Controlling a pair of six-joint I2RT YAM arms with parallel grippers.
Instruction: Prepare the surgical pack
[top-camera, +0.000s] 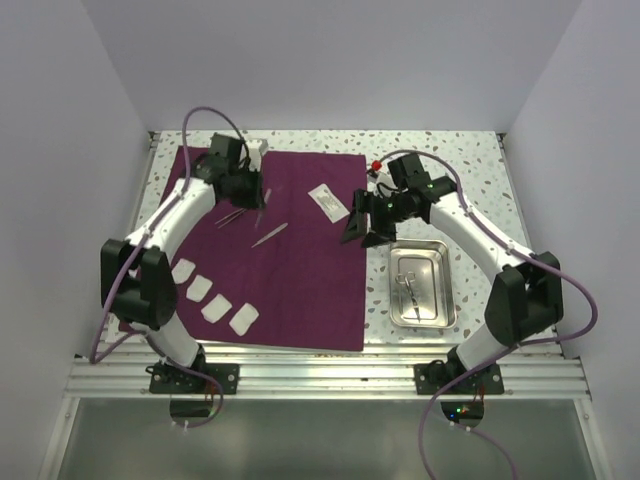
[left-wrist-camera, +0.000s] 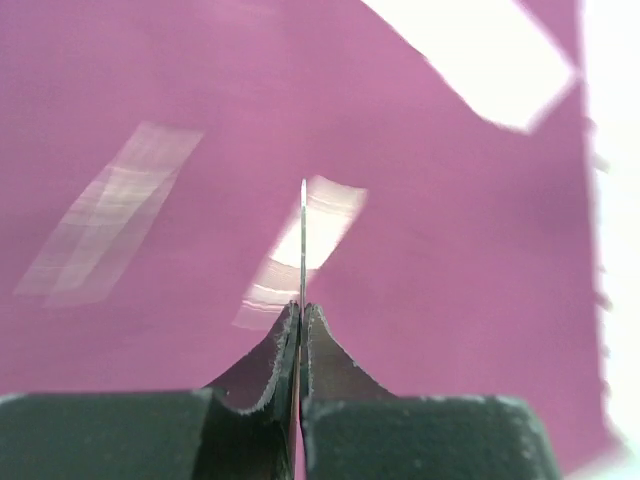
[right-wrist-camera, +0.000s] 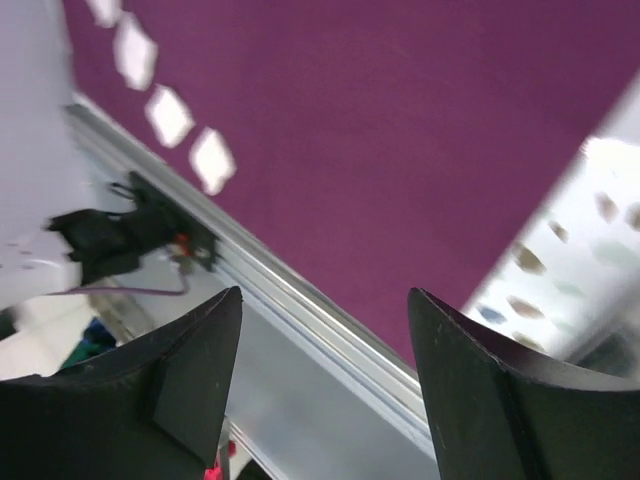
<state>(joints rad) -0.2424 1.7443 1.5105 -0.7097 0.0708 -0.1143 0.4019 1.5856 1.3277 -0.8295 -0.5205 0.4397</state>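
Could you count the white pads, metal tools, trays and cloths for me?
White pads: 4
Steel tray: 1
Maroon cloth: 1
Metal tools: 4, one held in the left jaws, one in the tray
Total: 10

Plain white walls (top-camera: 330, 60) enclose speckled tabletop (top-camera: 470, 160); aluminium rails (top-camera: 330, 370) along near edge.

I had the cloth (top-camera: 300, 290) flat on the surface (top-camera: 480, 170), with the tray (top-camera: 434, 268) just to its right and an instrument (top-camera: 408, 285) inside. On the cloth, pads (top-camera: 216, 308) ran along near-left, a pointed instrument (top-camera: 270, 234) lay mid, and a packet (top-camera: 328, 201) sat far-right. My left tool (left-wrist-camera: 301, 318) pinched a thin instrument (left-wrist-camera: 302, 230) above the cloth's far-left part.
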